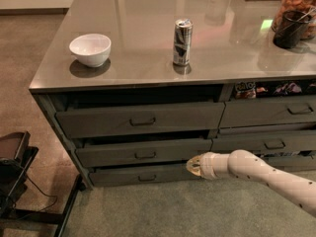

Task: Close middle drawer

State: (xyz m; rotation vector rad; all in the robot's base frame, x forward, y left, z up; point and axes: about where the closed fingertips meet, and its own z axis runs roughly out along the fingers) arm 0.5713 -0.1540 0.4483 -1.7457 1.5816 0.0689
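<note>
The desk (143, 14) fills most of the frame, its grey glossy top seen from above and its drawer fronts facing the camera. The left stack holds three wide drawers. The middle drawer (123, 152) sits at centre-left of the frame, between the taller top drawer (98, 120) above it and the bottom drawer (118, 176) below it. Its flat front stands slightly forward, with a dark gap showing along its upper edge, and its small bail handle (145, 155) hangs at the centre of the front. The tool (194, 166) lies at lower centre of the frame, at the end of a white arm (269, 176) that enters from the lower right corner. The tool's tip points left and sits just below the lower right corner of the middle drawer's front, over the right end of the bottom drawer. It is well to the right of the bail handle. Whether the tool touches either front cannot be told, and whether it is open or closed cannot be told. On the desk top, a white bowl (90, 49) stands at upper left and a silver can (182, 42) stands upright near the front edge at upper centre, both directly above the left stack. A dark cup (289, 29) stands at the upper right edge. The narrower drawers of the right stack (269, 115) lie to the right of the middle drawer, behind the arm. A black stand (15, 181) occupies the lower left corner on the floor.
</note>
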